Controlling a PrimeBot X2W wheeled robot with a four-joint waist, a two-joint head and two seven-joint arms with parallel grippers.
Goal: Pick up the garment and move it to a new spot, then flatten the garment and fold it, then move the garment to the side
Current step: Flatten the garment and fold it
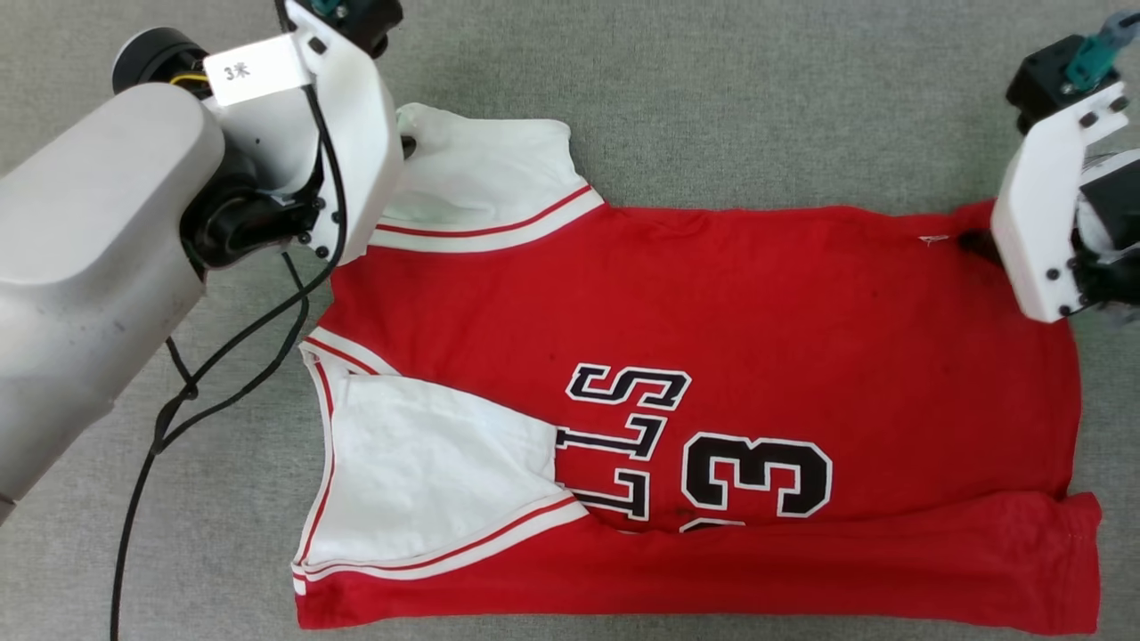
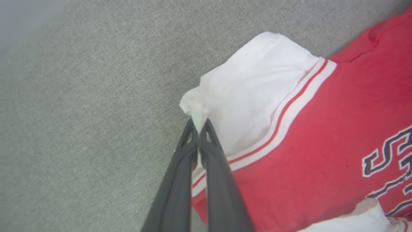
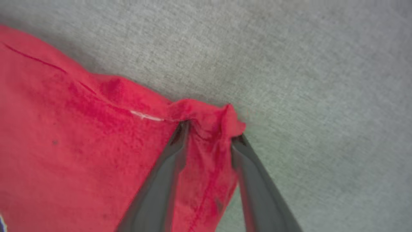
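The garment (image 1: 712, 312) is a red jersey with white sleeves and black lettering, spread on the grey surface with its near long edge folded over. My left gripper (image 2: 199, 124) is shut on the tip of the far white sleeve (image 2: 251, 93), pinching a small peak of cloth. In the head view, my left wrist (image 1: 347, 133) covers that sleeve's end. My right gripper (image 3: 209, 130) straddles the far red hem corner (image 3: 225, 117). Its fingers (image 3: 161, 180) stand apart with bunched red cloth between them. In the head view, it sits at the garment's far right corner (image 1: 975, 240).
Grey woven fabric (image 1: 757, 107) covers the whole work surface around the garment. A black cable (image 1: 214, 374) hangs from my left forearm (image 1: 89, 267) over the surface at the left. The near white sleeve (image 1: 427, 472) lies folded onto the garment's front.
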